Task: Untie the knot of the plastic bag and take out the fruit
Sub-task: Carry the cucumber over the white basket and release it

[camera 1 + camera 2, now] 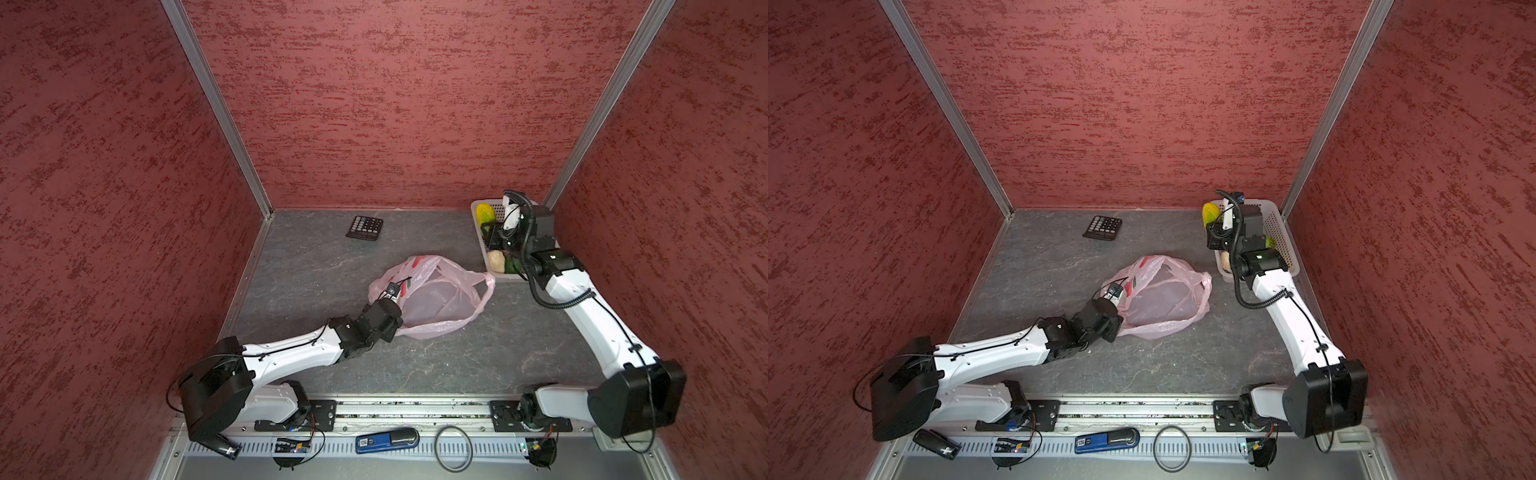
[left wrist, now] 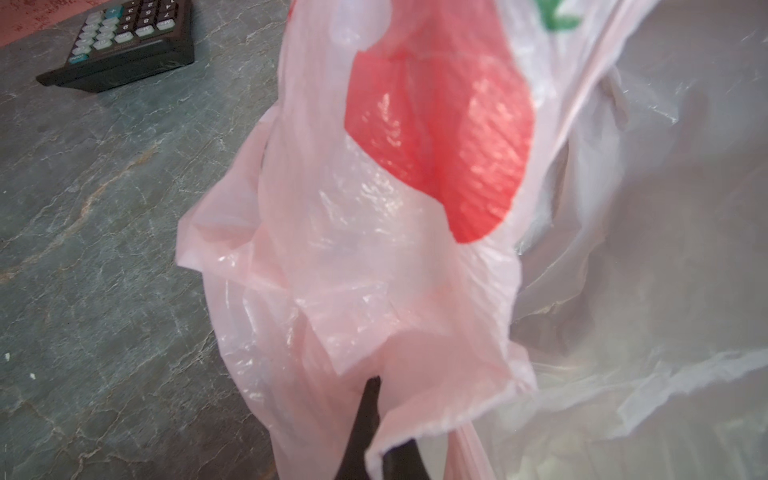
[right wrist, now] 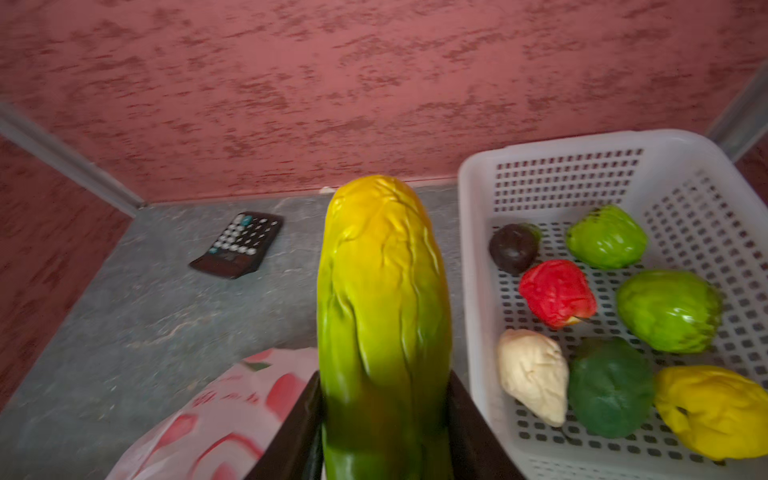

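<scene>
We find the left gripper pinching the plastic bag, fingers pressed together. The right gripper clamps a yellow-green fruit near the white basket.

Bag: thin translucent pink plastic film, crinkled, glossy.
Fruit: moulded, glossy, veined and wrinkled skin.
Basket: white perforated plastic, smooth, matt.
Tabletop: grey stone-look, veined, matt.
Walls: red, rough, plaster-like texture.
Posts: bare metal, satin.
Calculator: black plastic, matt case.
</scene>
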Robot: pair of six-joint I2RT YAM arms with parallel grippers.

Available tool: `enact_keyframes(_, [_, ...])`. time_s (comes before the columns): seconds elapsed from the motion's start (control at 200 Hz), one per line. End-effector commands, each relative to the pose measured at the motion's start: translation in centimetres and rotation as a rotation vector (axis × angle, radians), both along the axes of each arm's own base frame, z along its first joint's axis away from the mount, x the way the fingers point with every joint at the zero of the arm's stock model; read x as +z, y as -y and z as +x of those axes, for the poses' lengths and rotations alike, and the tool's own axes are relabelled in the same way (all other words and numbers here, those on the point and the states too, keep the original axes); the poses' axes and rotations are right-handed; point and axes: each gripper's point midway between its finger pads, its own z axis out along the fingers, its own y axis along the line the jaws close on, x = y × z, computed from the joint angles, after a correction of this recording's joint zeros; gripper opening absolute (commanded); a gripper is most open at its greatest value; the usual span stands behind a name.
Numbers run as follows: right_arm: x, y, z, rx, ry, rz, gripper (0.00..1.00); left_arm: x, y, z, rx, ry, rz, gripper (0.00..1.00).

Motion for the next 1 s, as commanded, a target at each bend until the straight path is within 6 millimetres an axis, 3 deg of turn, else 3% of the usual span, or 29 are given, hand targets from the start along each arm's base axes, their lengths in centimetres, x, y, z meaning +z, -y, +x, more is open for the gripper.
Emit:
enact_keyframes(0.0, [-1.7, 3.8, 2.8, -0.102, 0.022, 0.021, 0.0, 0.8, 0.1, 0.1, 0.006, 0.026, -0.037, 0.0])
enact_keyframes(0.21, [-8.8, 10.7, 7.6, -0.263, -0.09, -0.014, 0.03, 1.0, 0.1, -0.2, -0.005, 0.034, -0.059, 0.0])
enact_keyframes(0.351, [-12.3, 13.3, 9.3, -0.316, -0.162, -0.014, 0.09, 1.0, 0.3, -0.4, -0.02, 0.04, -0.075, 0.0])
enact_keyframes(0.471, [-14.0, 14.3, 9.7, -0.336, -0.206, -0.031, 0.34, 0.7, 0.3, -0.6, -0.014, 0.036, -0.073, 0.0])
enact_keyframes(0.581, [-13.9, 14.6, 9.6, -0.344, -0.206, -0.038, 0.62, 1.0, 0.3, -0.5, -0.005, 0.05, -0.077, 0.0])
enact_keyframes(0.666, [-13.5, 14.5, 9.4, -0.343, -0.196, -0.036, 0.73, 1.1, 0.4, -0.4, -0.003, 0.059, -0.077, 0.0])
enact_keyframes(0.992, [-9.7, 12.9, 7.3, -0.314, -0.138, 0.027, 0.86, 2.3, 0.2, 0.8, 0.038, 0.097, -0.111, 0.0])
